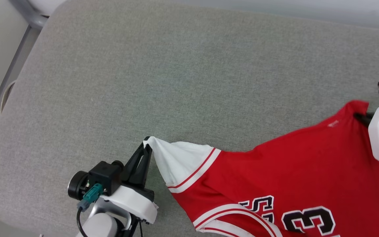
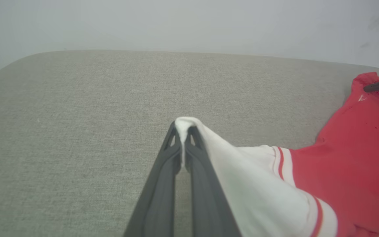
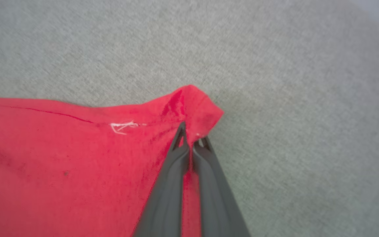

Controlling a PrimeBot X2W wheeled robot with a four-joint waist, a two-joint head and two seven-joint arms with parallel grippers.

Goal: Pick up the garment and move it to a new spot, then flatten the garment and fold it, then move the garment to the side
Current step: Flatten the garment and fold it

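Observation:
The garment (image 1: 285, 164) is a red jersey with a white sleeve, striped trim and black white-outlined lettering, stretched across the lower right of the grey cushion. My left gripper (image 1: 146, 142) is shut on the tip of the white sleeve (image 2: 242, 174), pinched between its dark fingertips (image 2: 183, 130). At the right edge, my right gripper (image 1: 362, 117) is shut on a red corner of the garment (image 3: 77, 158), the cloth bunched around its fingertips (image 3: 191, 138). The fabric dips slack between both grips. The jersey's lower part runs off the bottom of the head view.
The grey fabric cushion (image 1: 163, 72) spreads wide to the left and far side of the garment. Its rounded left edge meets a pale floor and a metal rail (image 1: 8, 75). A pale wall (image 2: 189, 23) rises behind the far edge.

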